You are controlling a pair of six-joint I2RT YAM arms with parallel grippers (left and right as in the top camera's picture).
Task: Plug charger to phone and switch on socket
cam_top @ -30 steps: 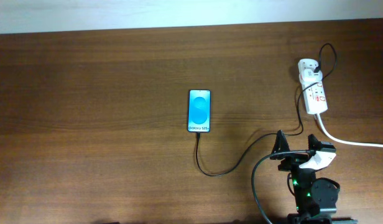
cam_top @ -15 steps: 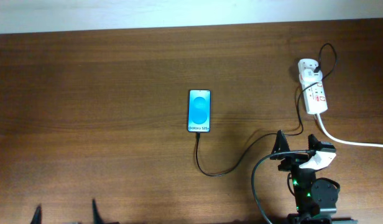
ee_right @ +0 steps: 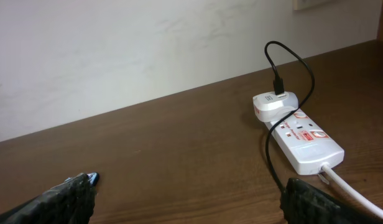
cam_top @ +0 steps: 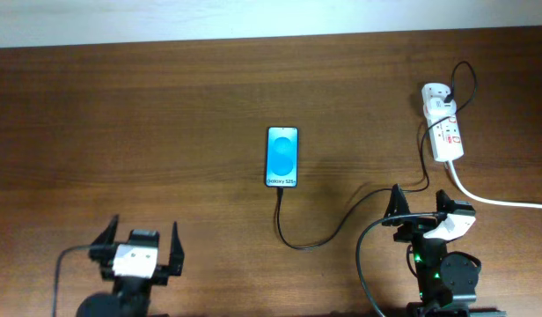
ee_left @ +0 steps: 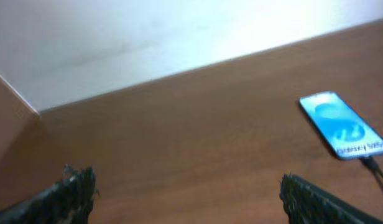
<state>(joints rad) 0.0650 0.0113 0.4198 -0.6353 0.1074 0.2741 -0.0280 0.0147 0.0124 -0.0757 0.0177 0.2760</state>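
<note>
The phone (cam_top: 282,158) lies flat at the centre of the overhead frame, blue screen up, dark text at its lower end; the charger (cam_top: 341,224) meets that lower end, loops down and right across the table (cam_top: 121,123), then climbs to the socket (cam_top: 444,132) at the upper right, where its black plug sits in a white adapter (cam_top: 435,93); the socket's thick white cord (cam_top: 500,201) runs off the right edge. The left gripper (cam_top: 137,240) at the lower left is spread wide, holds nothing, and sits well apart from the phone; the right gripper (cam_top: 421,204) at the lower right is likewise wide open and empty, with the cable passing close by its left finger. The left wrist view shows the phone (ee_left: 344,125) at right with the cable at its near end; the socket (ee_right: 300,139) with its red markings appears in the right wrist view, beyond the open fingers (ee_right: 67,198).
</note>
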